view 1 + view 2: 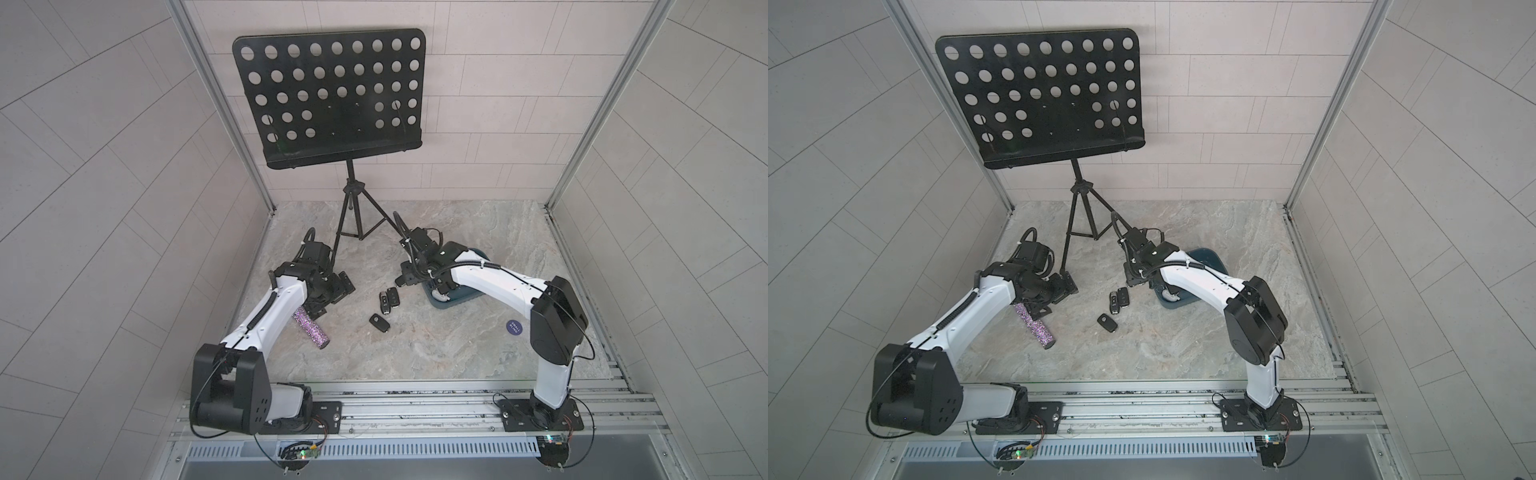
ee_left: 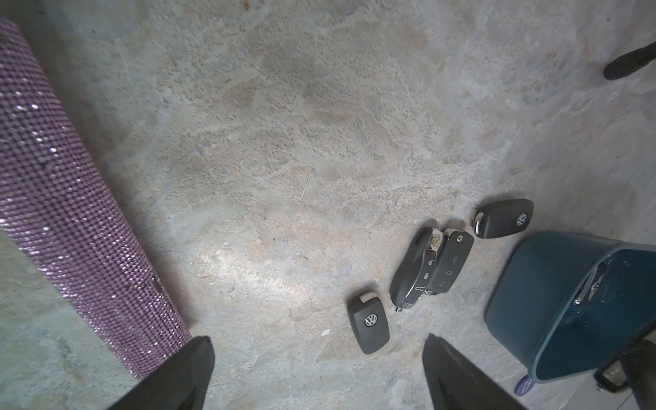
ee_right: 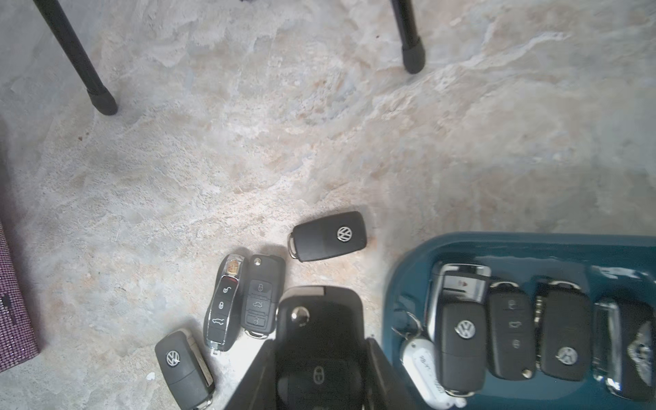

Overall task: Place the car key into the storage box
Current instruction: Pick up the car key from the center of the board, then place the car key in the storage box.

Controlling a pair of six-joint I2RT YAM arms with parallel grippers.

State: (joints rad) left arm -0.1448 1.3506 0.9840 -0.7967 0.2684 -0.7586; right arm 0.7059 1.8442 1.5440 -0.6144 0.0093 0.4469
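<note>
**Right hand (image 3: 321,376) grips car key (image 3: 319,319) beside storage box (image 3: 404,269)**

The smooth black key, with a round silver button and a padlock icon, sits clamped above the mottled stone-look counter (image 3: 319,142), just outside the glossy teal plastic box's rounded corner. Fobs (image 3: 461,337) lying inside show VW badges. The left hand (image 2: 319,383) hangs released near a glittery purple roll (image 2: 71,213).
</note>
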